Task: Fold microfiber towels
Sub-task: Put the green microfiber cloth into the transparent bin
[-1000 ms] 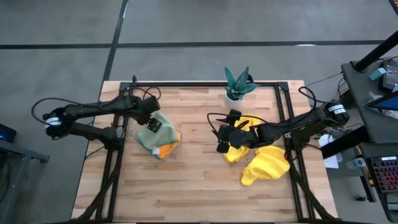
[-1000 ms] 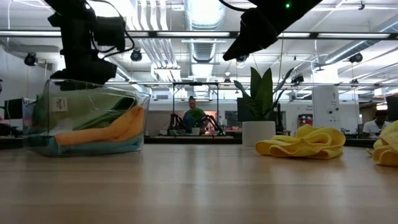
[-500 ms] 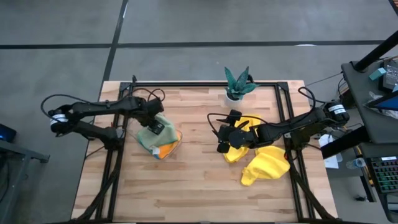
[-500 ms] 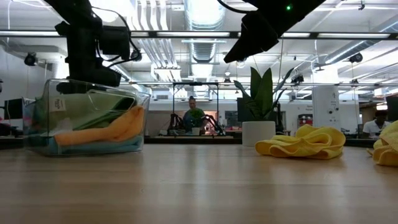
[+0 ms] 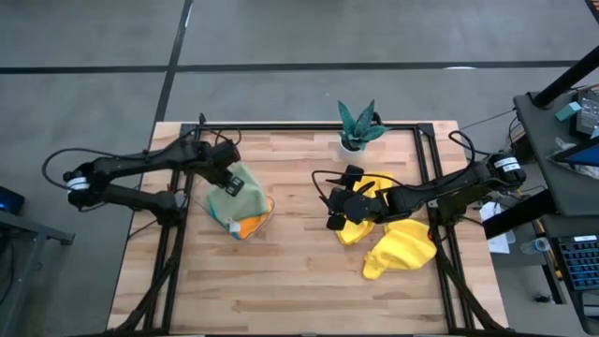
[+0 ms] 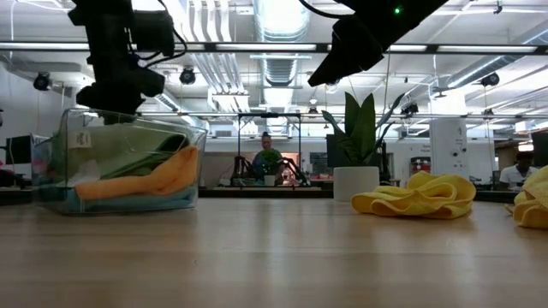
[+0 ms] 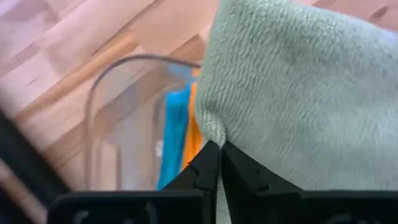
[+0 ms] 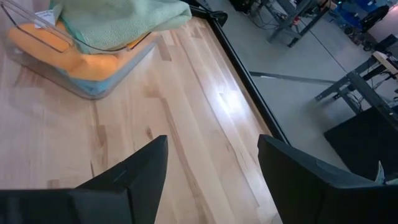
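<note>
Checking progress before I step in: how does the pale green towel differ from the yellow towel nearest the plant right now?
The pale green towel lies on top of the pile in the clear tray, while the yellow towel lies crumpled on the bare table. The left gripper is shut on the pale green towel; the right gripper hovers open beside the yellow towel, holding nothing. Both are unfolded soft cloths.

A clear tray sits on the left half of the wooden table. A plant in a white pot stands at the table's far edge, near the middle. In the low view, a person shows far behind the table.
</note>
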`<state>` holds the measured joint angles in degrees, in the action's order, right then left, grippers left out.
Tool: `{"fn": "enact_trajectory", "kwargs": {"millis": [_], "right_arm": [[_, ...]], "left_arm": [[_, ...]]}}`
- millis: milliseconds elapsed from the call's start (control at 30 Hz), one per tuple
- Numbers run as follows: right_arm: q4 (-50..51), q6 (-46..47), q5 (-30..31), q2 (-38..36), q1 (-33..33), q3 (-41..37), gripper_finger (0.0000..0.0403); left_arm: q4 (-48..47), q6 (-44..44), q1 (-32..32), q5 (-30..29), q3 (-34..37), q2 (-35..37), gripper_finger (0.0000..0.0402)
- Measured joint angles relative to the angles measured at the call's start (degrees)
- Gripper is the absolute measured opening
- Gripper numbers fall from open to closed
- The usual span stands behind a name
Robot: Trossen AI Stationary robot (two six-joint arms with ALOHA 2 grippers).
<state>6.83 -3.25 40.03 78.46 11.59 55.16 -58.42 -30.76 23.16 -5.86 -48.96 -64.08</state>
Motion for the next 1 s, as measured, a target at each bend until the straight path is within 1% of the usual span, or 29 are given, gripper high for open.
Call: {"fn": "enact_trajectory", "kwargs": {"millis": [67, 233, 433, 533, 667, 800, 1000], "right_arm": [[-0.08, 0.01, 0.00, 0.00, 0.00, 0.00, 0.0238], [-0.24, 0.02, 0.02, 0.00, 0.00, 0.00, 0.0238], [-0.33, 0.10, 0.01, 0.00, 0.00, 0.00, 0.0238], [-0.31, 0.07, 0.02, 0.00, 0.00, -0.07, 0.0238], [-0.33, 0.04, 0.02, 0.00, -0.02, -0.09, 0.0238], [-0.31, -0.01, 0.02, 0.00, 0.00, -0.09, 0.0238], [-0.28, -0.42, 0.02, 0.00, -0.01, -0.09, 0.0238]], "left_arm": [[-3.20, -0.23, -0.02, -0.63, -0.71, 0.18, 0.0001], [-10.40, -1.55, -0.02, -4.30, -1.49, -0.33, 0.0000], [-10.53, -1.73, -0.06, -11.27, -1.35, -0.59, 0.0000], [-10.66, -1.42, -0.06, -12.51, -1.44, -0.91, 0.0000], [-10.65, -1.34, -0.02, -12.71, -1.68, -1.46, 0.0006], [-11.60, 1.24, -0.02, -12.29, -2.52, -1.46, 0.0044], [-13.78, 1.35, -0.02, -13.66, -6.74, -1.42, 0.0134]]}}
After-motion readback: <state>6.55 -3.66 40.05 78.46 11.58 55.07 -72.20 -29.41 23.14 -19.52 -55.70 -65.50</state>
